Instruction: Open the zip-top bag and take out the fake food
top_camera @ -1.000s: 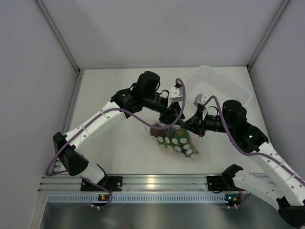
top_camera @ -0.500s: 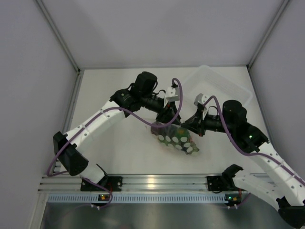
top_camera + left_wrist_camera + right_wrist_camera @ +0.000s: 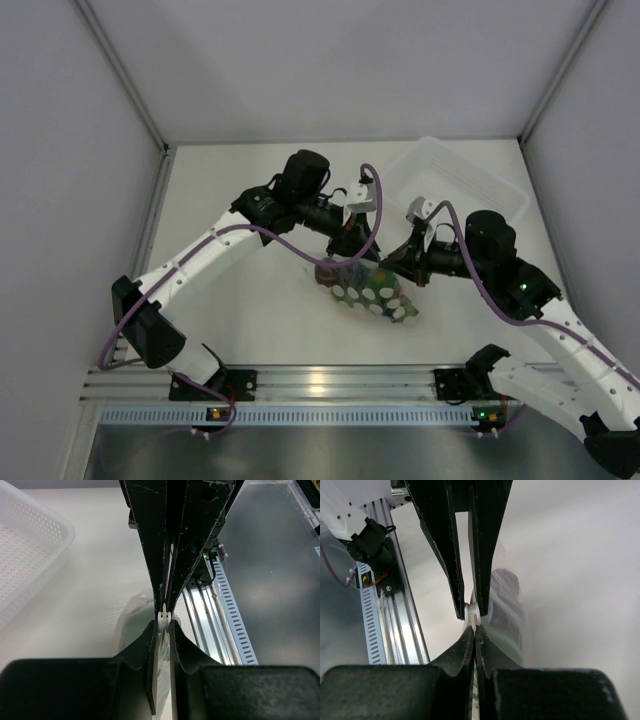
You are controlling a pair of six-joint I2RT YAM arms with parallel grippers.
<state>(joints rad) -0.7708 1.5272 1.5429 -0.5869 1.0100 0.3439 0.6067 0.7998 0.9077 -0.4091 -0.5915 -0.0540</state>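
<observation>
The zip-top bag [image 3: 372,296], clear with white dots, hangs low over the table between my two grippers. The fake food shows through it: a dark maroon piece [image 3: 328,271] and green pieces [image 3: 372,288]. My left gripper [image 3: 347,248] is shut on the bag's white zipper slider [image 3: 164,616], with clear plastic [image 3: 135,625] hanging below. My right gripper [image 3: 396,262] is shut on the bag's top edge right beside the slider [image 3: 471,613]. In the right wrist view the bag [image 3: 507,610] hangs behind the fingers, with a dark piece and a green piece inside. The two grippers' fingertips nearly touch.
A rigid translucent tub [image 3: 470,180] stands at the back right, close behind the right arm; it also shows in the left wrist view [image 3: 30,555]. An aluminium rail [image 3: 320,385] runs along the near edge. Grey walls enclose the table on three sides.
My left gripper has shifted a little to the left, but the bag's upper end has barely moved. The right arm has barely moved.
</observation>
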